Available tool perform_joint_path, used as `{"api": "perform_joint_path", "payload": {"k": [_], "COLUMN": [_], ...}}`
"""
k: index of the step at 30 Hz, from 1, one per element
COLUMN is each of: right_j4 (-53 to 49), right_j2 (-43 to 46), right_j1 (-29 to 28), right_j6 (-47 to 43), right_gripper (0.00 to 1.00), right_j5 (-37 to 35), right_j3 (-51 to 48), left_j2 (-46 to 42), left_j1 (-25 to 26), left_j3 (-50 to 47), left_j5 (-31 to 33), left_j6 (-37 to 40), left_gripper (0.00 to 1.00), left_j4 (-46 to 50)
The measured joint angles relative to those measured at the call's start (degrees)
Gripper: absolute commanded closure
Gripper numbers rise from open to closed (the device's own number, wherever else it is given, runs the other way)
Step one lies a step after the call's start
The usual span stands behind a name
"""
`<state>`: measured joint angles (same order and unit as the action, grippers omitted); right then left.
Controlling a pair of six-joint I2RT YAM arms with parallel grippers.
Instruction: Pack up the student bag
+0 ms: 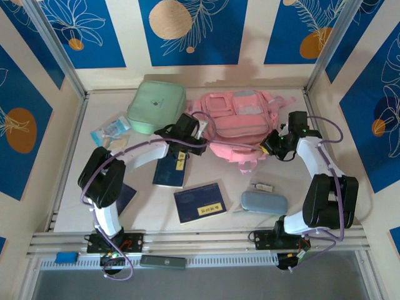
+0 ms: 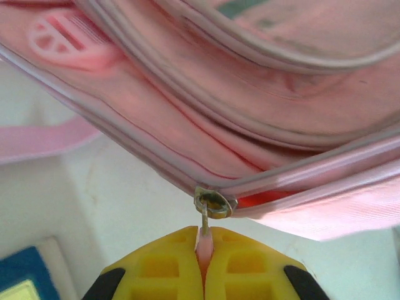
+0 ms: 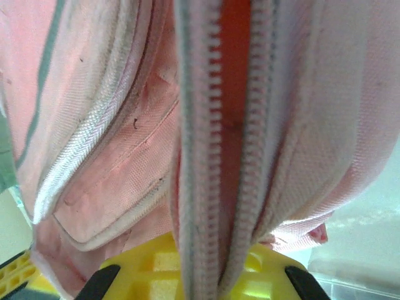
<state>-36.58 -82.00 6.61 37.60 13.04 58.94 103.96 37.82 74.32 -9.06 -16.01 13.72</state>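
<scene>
Two grips share this zip: I should draw the zip pull [image 2: 204,226] straight along the teeth while my other side anchors the fabric, so the slider [image 2: 214,204] does not jam. My left gripper [image 2: 205,245] is closed tight, pinching that pull. My right gripper [image 3: 203,253] is clamped on the student bag [image 1: 234,119], which lies at the back middle of the table [image 1: 294,181], beside the mint green case [image 1: 156,105].
</scene>
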Motion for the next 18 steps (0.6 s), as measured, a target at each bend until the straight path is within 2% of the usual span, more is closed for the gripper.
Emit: {"api": "perform_joint_path", "payload": {"k": [9,13,18], "right_j4": [-2.82,-3.41,-3.61], "right_j2": [-0.68,-0.96,-2.08], "right_j1": [1.36,1.25,-2.34], "right_j6": [-6.19,-7.13,-7.21], "right_gripper": [1.00,1.00,1.00], "right_j5": [4.90,5.01,3.50], "right_j3": [2.56,3.04,4.48], "left_j2": [4.81,7.65,9.62], "left_j1": [-6.78,-8.04,-8.50], "left_j3": [0.68,3.37,7.02], "left_j5": [-1.75,-1.16,0.17], "left_j6": [-1.53,-1.68,-2.38], "left_gripper": [1.00,1.00,1.00], "left_j4": [-6.10,-5.86,-5.77]}}
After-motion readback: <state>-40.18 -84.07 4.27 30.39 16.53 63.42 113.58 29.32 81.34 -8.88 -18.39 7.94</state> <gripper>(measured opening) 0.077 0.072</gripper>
